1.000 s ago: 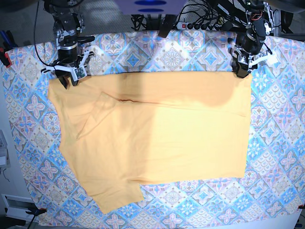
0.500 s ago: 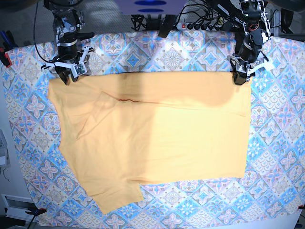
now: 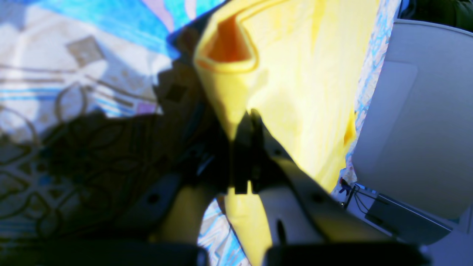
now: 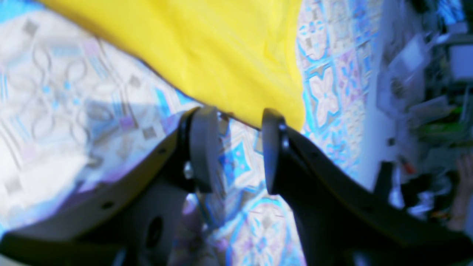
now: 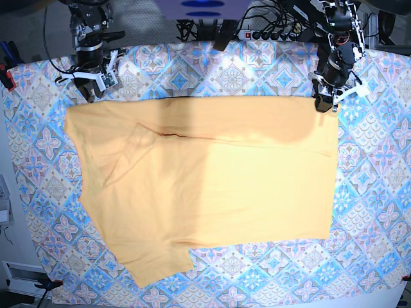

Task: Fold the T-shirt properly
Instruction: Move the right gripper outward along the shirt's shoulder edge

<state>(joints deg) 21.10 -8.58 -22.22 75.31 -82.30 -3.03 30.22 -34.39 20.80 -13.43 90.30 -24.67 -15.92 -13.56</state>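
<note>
While the left hand pinches the T-shirt (corner), the right hand gapes

- T-shirt: plain pale orange-yellow, no print, a darker orange inside at the hem opening.
- Tablecloth: blue, pink and white tile pattern with flower-like medallions.
- Right hand: dark grey fingers.
</note>
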